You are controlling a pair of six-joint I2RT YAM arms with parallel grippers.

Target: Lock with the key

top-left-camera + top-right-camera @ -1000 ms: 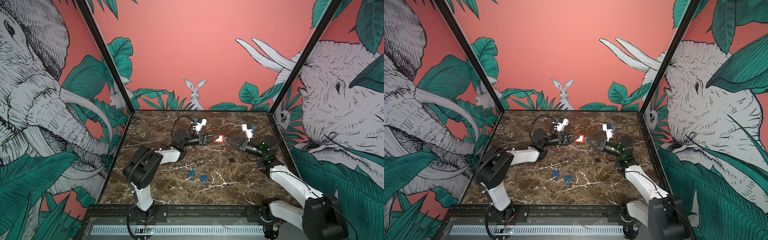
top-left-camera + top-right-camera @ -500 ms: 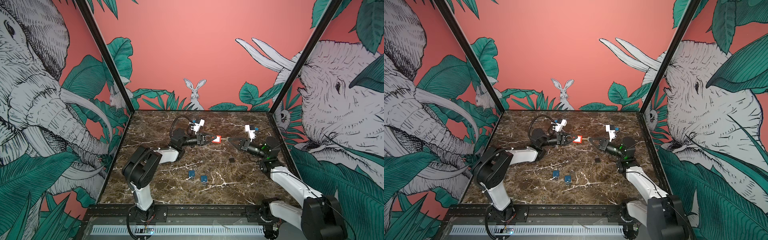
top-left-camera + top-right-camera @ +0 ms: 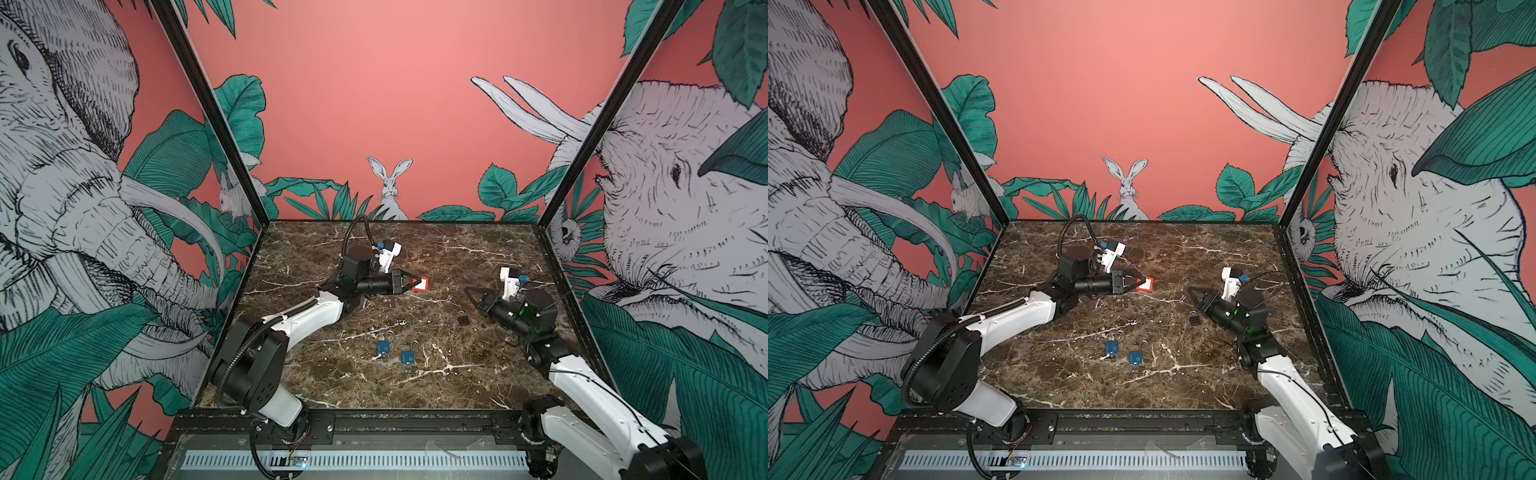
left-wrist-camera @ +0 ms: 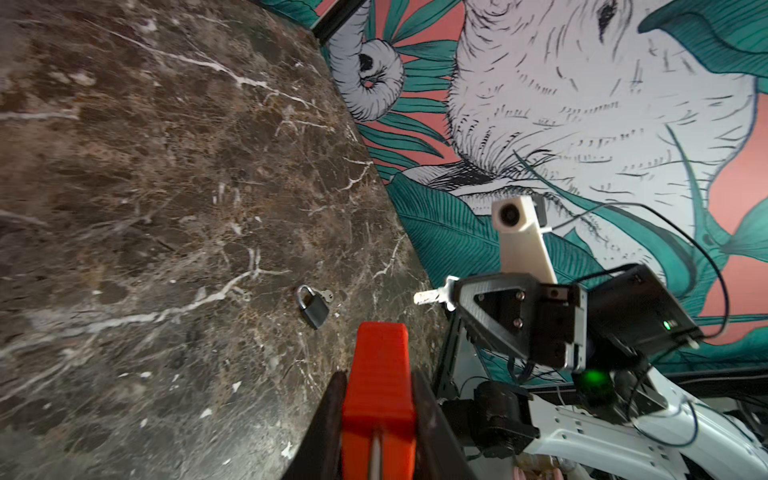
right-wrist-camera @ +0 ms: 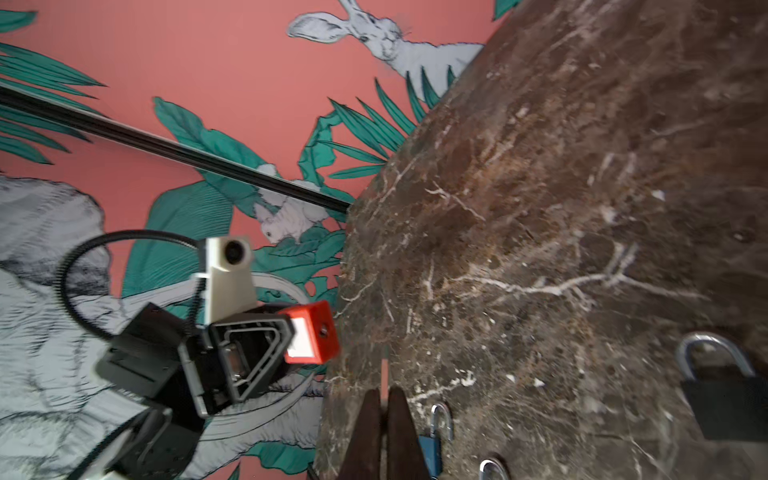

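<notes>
No text or number is readable; the white panel on the red padlock (image 5: 322, 332) seems blank

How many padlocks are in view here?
4: red padlock in the left gripper; left blue padlock and right blue padlock on the table near the front; black padlock lying by the right gripper. None seems hidden.

Marble table, coloured locks
The table (image 3: 457, 257) is brown marble veined white; red padlock (image 3: 420, 285) with white face, black padlock (image 4: 314, 311), blue padlocks (image 3: 383, 347), silver key (image 4: 428, 297); walls (image 3: 374, 83) coral with teal leaves.
</notes>
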